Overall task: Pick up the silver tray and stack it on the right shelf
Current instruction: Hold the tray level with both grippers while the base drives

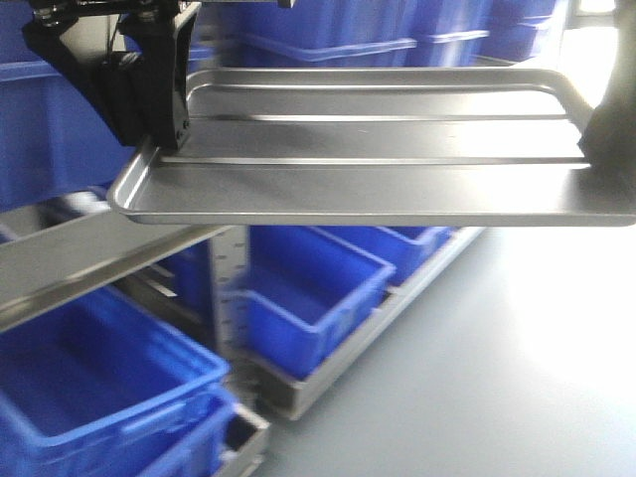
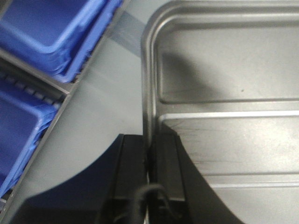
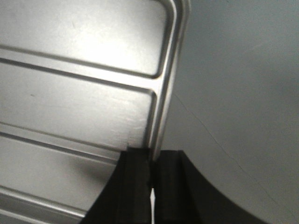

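Holding shiny rectangular ridged metal tray (image 1: 378,139) up in the air, pretty level. Pinching its left rim with black left tool (image 2: 149,151), jaws clamped tight on it; doing the same on the right rim with right tool (image 3: 152,161). Hovering over brushed-steel shelf crossbar (image 1: 79,263), blue plastic crates (image 1: 308,298) and grey floor (image 1: 517,348).

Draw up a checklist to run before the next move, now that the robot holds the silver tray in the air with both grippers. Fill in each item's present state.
1. Left gripper shut on the silver tray rim: ok.
2. Right gripper shut on the opposite rim: ok.
3. Tray held roughly level: ok.
4. Tray floor bare, nothing to slide off: ok.
5. Gap between the tray's near left corner and the shelf crossbar beneath it: cannot tell, as they overlap in the front view.
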Tool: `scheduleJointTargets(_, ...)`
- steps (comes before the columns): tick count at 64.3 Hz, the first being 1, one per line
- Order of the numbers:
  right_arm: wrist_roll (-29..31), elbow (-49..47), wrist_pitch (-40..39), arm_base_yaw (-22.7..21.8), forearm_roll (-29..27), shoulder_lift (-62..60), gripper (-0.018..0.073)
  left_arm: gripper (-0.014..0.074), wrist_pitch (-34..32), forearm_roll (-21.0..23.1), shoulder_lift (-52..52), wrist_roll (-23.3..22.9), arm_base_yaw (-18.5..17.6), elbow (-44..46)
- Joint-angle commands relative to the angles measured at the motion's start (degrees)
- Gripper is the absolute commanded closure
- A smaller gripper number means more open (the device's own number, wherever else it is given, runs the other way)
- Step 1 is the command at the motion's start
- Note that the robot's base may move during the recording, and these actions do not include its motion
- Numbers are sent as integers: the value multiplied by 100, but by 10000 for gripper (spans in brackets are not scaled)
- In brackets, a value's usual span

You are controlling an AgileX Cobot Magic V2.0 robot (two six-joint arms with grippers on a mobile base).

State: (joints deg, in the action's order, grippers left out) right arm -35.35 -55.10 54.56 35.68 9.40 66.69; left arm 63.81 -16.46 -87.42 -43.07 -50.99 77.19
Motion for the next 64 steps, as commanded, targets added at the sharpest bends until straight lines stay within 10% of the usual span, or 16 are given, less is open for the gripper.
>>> scheduleJointTargets(1, 165, -147, -277, 24, 141, -155, 503, 697, -124, -105, 238, 85, -86, 180)
scheduleJointTargets(64, 165, -147, -277, 24, 141, -155, 503, 697, -124, -105, 238, 85, -86, 180)
